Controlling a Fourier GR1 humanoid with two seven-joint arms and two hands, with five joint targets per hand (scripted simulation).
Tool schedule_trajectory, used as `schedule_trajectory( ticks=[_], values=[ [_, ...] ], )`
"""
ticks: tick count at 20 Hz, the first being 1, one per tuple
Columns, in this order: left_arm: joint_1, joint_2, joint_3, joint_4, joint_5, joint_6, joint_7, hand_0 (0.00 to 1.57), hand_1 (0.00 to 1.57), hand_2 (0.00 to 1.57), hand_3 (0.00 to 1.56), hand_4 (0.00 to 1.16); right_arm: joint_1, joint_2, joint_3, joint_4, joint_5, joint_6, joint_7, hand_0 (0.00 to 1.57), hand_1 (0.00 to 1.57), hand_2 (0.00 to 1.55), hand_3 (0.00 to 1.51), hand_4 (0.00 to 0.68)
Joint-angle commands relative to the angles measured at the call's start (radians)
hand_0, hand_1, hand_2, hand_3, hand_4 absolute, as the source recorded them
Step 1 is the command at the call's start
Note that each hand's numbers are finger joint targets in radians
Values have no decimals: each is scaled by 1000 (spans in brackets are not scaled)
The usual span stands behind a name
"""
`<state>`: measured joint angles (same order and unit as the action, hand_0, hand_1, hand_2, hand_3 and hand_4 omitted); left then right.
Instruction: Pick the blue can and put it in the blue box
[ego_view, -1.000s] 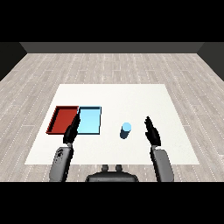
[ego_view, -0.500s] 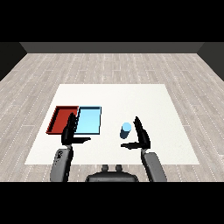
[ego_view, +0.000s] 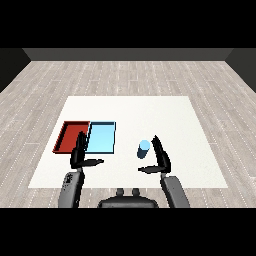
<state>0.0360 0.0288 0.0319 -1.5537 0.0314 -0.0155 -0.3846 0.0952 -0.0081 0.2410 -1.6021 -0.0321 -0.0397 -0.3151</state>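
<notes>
While right hand (ego_view: 160, 159) stands open, fingers straight, blue can (ego_view: 144, 148) upright just beside, left of fingers.

A red tray (ego_view: 70, 137) lies on the white worktop (ego_view: 165, 120), toward its left side. Pale wood-plank floor (ego_view: 125, 75) surrounds the worktop, with a dark wall (ego_view: 125, 54) behind.

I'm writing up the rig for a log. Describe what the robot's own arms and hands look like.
Two grey forearms, rounded and tube-like, rise from the lower corners of the head view. Each ends in a black hand with slim fingers and a thumb: the left hand and the right hand. The left forearm carries small dark marks near the wrist. No cables or sleeves show.
</notes>
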Motion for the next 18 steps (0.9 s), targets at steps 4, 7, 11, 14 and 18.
schedule_trajectory(
  ticks=[4,7,11,14,18],
  values=[
    [29,11,7,-32,-2,-1,-2,0,0,0,0,0,29,-12,-6,22,-7,13,-60,0,0,0,0,0],
    [41,16,2,-87,6,-10,23,0,0,0,0,0,-28,1,-29,44,-8,6,-11,0,0,0,0,0],
    [25,26,25,-69,19,-13,24,0,0,0,0,0,-36,-15,-48,-35,-24,-11,71,0,0,0,0,0],
    [-27,-27,-24,24,-51,57,-24,0,0,0,0,0,-50,7,-57,111,-49,12,-26,0,0,0,0,0],
    [-38,-5,-11,-38,-37,44,52,0,0,0,0,0,-68,8,6,181,-47,-77,-47,0,0,0,0,0]
  ],
)
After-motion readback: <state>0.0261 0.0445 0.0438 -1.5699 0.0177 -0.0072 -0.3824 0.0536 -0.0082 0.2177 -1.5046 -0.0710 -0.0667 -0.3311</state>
